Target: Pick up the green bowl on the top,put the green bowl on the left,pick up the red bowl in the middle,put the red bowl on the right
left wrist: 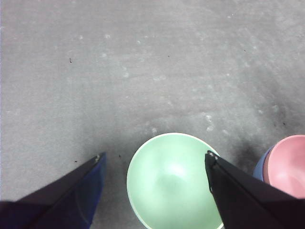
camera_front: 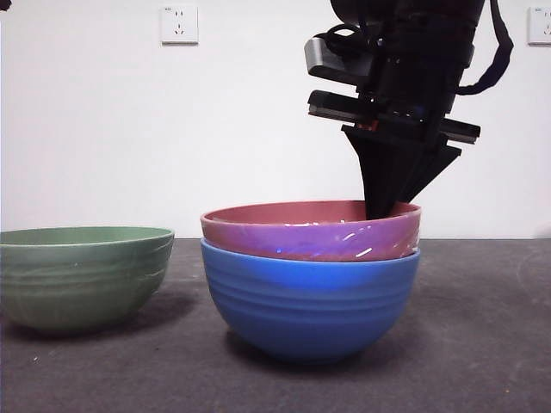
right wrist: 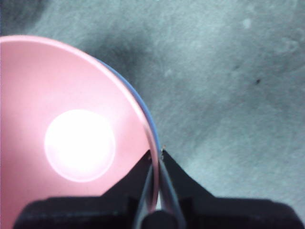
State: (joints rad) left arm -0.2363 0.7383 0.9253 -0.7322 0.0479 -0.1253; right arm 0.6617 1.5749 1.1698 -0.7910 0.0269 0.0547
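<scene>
Right pincer (right wrist: 156,155) pinching red bowl (camera_front: 310,231) rim, jaws nearly closed; glossy, stiff, light, likely slippery. Left pincer (left wrist: 155,160) gaping wide above green bowl (left wrist: 174,183).

Rear wall (camera_front: 258,120): plain white, evenly lit. Two white socket plates mounted high on it, one left of centre (camera_front: 179,23), one at the right edge (camera_front: 540,25). Table surface (camera_front: 482,344): dark grey, matte, pale scuffs and small specks visible from above; soft shadows present

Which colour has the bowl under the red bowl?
Deep blue, clearest in the front view.
</scene>
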